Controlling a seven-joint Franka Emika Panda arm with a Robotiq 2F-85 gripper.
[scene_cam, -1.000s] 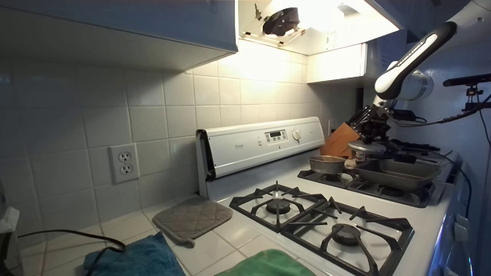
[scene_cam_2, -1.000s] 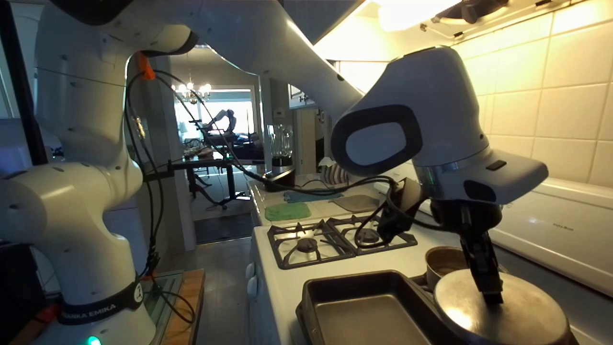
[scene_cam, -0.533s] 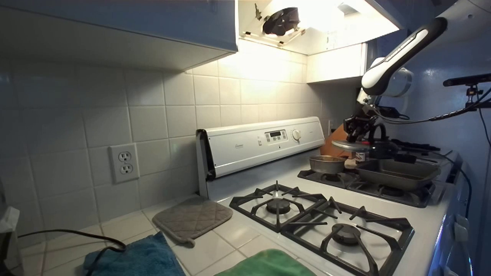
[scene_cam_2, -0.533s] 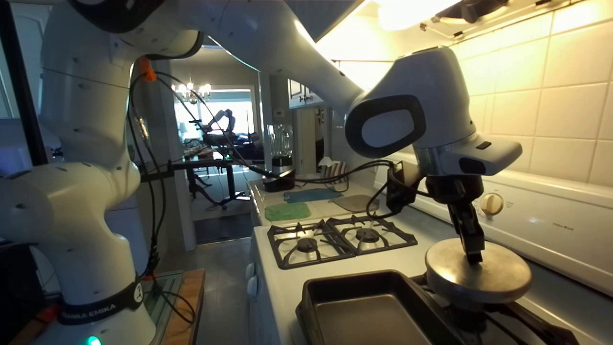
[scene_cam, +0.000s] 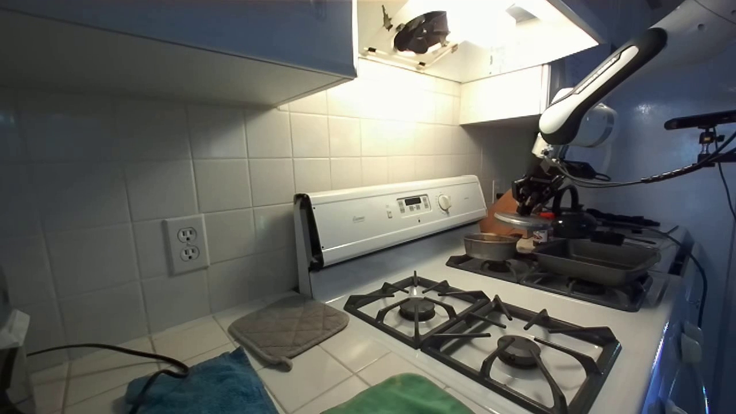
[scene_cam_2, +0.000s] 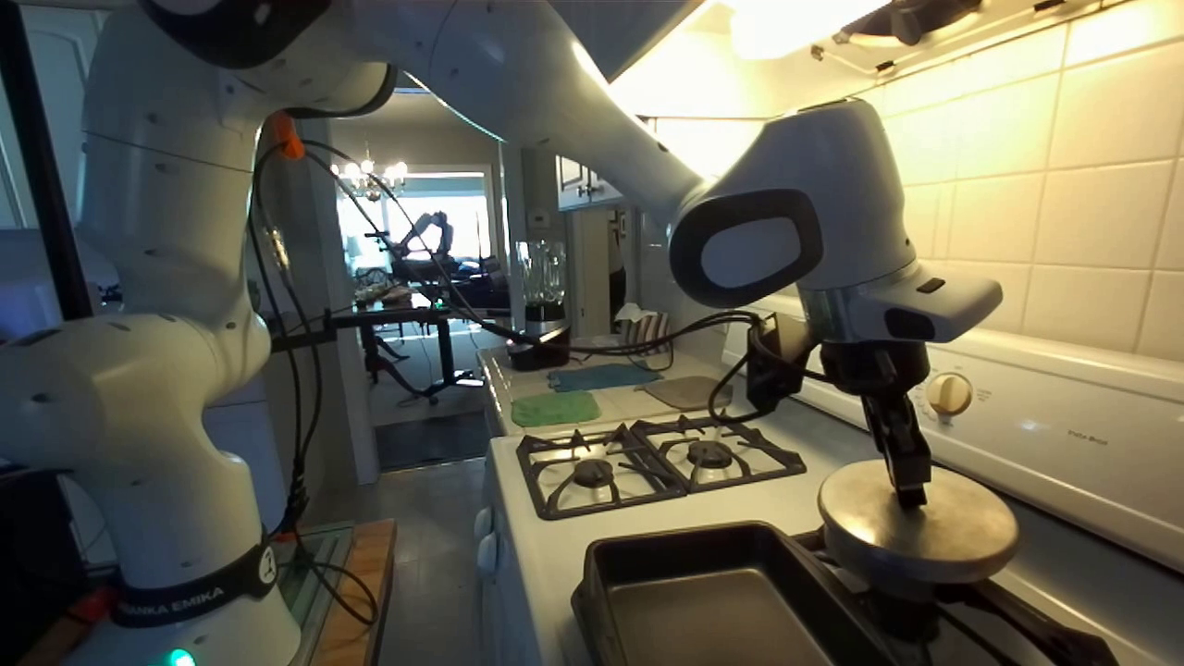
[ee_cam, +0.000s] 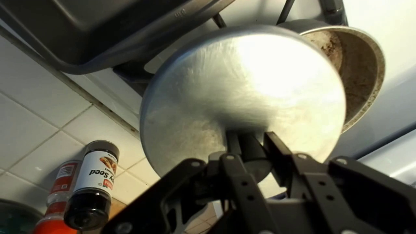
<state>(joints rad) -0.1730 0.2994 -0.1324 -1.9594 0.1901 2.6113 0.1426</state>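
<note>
A round silver lid (ee_cam: 195, 91) with a black knob (ee_cam: 252, 151) hangs from my gripper (ee_cam: 251, 134). The fingers stand on both sides of the knob. The lid also shows in both exterior views (scene_cam: 520, 220) (scene_cam_2: 962, 532), raised above the stove with the gripper (scene_cam_2: 911, 495) over its middle. A small metal pot (scene_cam: 491, 247) sits on a rear burner, just below and beside the lid. In the wrist view the lid covers part of the pot (ee_cam: 360, 74), whose stained inside shows. In an exterior view the lid hides most of the pot.
A dark baking pan (scene_cam_2: 721, 592) sits on the burner beside the pot. A black kettle (scene_cam: 575, 223), a wooden knife block (scene_cam: 502, 206) and spice bottles (ee_cam: 96, 175) stand past the stove. The stove's control panel (scene_cam: 397, 210) rises behind. Cloths (scene_cam: 402, 397) lie on the counter.
My gripper has carried the lid away from the kettle's side toward the pot and the control panel. Most of this motion came before the last half second; since then it shifted only slightly.
</note>
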